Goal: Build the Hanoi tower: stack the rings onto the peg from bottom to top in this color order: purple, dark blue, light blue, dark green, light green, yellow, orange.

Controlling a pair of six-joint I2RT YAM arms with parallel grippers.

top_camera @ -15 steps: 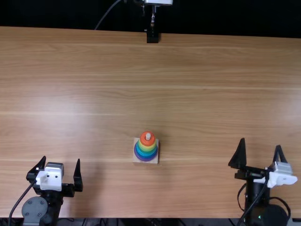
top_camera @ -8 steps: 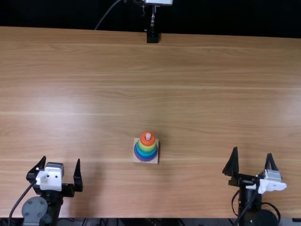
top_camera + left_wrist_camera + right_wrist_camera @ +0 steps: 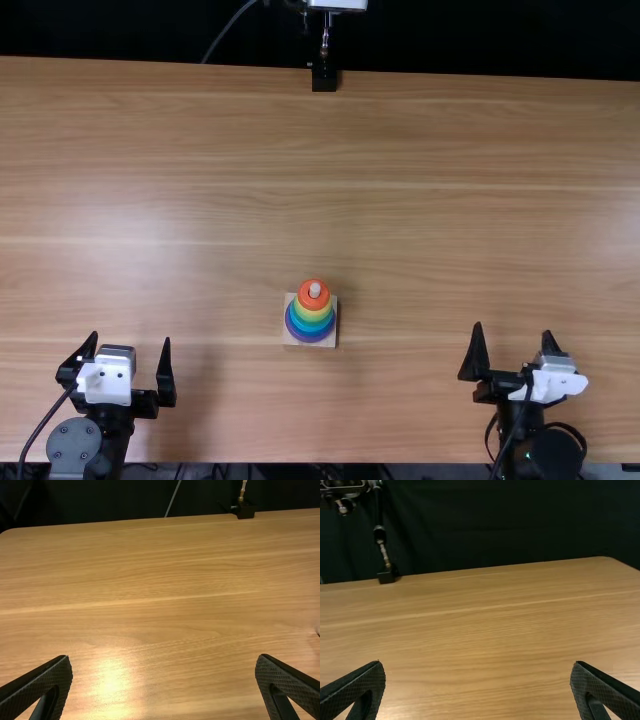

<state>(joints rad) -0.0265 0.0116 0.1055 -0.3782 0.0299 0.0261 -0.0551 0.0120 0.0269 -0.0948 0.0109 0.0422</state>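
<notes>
Right claw (image 3: 513,330) well apart from rings (image 3: 313,314).

Peg (image 3: 315,290) mostly hidden, left arm (image 3: 75,446) cut off

Worktop (image 3: 190,230) light brown wood, grain running side to side, pale glare patch on left part, far corners rounded. Square pale wooden base (image 3: 289,340) flat on it, nearer near edge than far, carrying upright ring stack (image 3: 303,301). Black block (image 3: 324,78) at far edge.
</notes>
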